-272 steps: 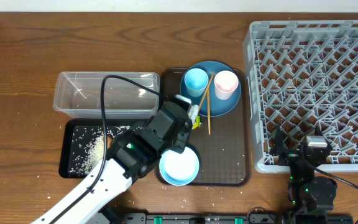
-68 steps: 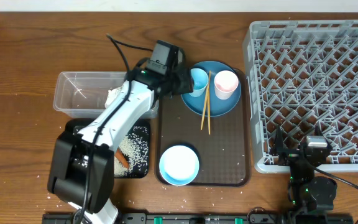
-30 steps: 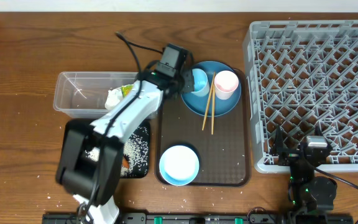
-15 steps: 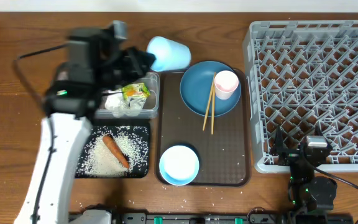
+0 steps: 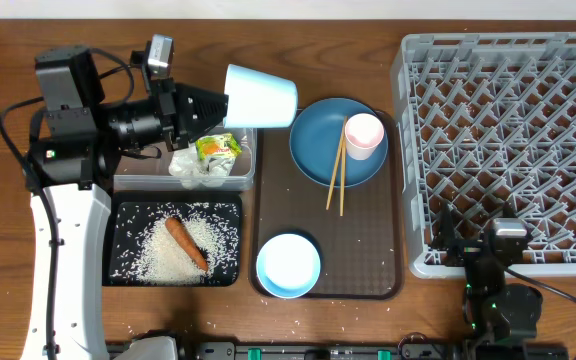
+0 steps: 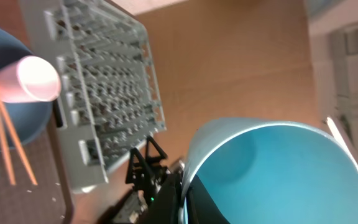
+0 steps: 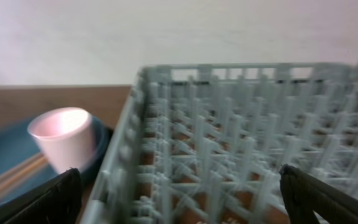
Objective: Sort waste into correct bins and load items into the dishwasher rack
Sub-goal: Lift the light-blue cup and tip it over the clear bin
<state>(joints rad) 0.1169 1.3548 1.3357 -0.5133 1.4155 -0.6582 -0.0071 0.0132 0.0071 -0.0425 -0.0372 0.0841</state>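
Left end effector (image 5: 213, 103) grasps light blue cup (image 5: 261, 97), cup on its side, at 10 o'clock of blue plate (image 5: 313, 155). Right end effector (image 5: 478, 235) released, at 6 o'clock edge of dishwasher rack (image 5: 508, 120).

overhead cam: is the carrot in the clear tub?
No, the carrot lies on the rice in the black tray, while the clear tub holds only the wrapper.

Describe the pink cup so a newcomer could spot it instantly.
Find the grey dishwasher rack on the right; left of it lies a dark brown tray with a round blue plate at its far end. The pink cup stands upright on that plate, right of the chopsticks; the light blue cup is the only other one.
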